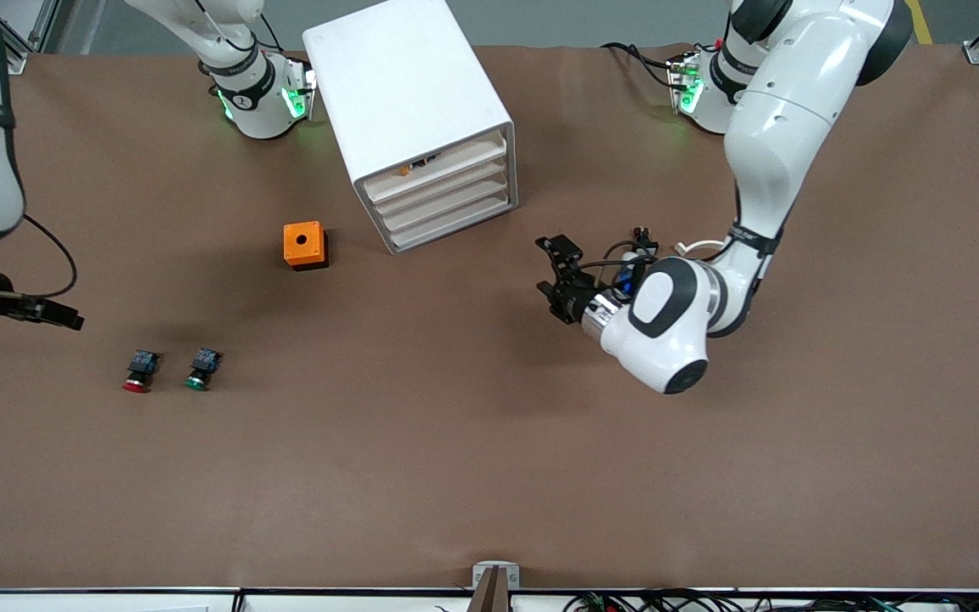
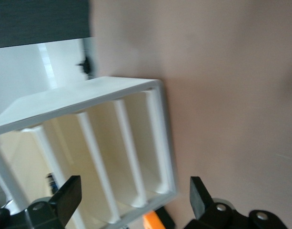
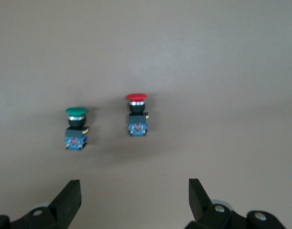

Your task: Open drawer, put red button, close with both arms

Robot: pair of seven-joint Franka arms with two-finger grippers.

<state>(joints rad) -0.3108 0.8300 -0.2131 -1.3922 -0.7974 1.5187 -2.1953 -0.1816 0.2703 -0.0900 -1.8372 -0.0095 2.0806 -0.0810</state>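
The white cabinet (image 1: pixel 409 85) stands at the back middle of the table. Its top drawer (image 1: pixel 438 164) sits pushed in above three lower drawers; it also shows in the left wrist view (image 2: pixel 22 157). The red button (image 1: pixel 140 372) lies on the table toward the right arm's end, beside the green button (image 1: pixel 200 369); both show in the right wrist view, red (image 3: pixel 137 114) and green (image 3: pixel 76 126). My left gripper (image 1: pixel 551 272) (image 2: pixel 134 186) is open and empty in front of the drawers, apart from them. My right gripper (image 1: pixel 65 316) (image 3: pixel 133 185) is open and empty, short of the red button.
An orange box with a hole (image 1: pixel 304 245) stands beside the cabinet, toward the right arm's end, and its corner shows in the left wrist view (image 2: pixel 153 222). The brown table (image 1: pixel 489 476) stretches wide toward the front camera.
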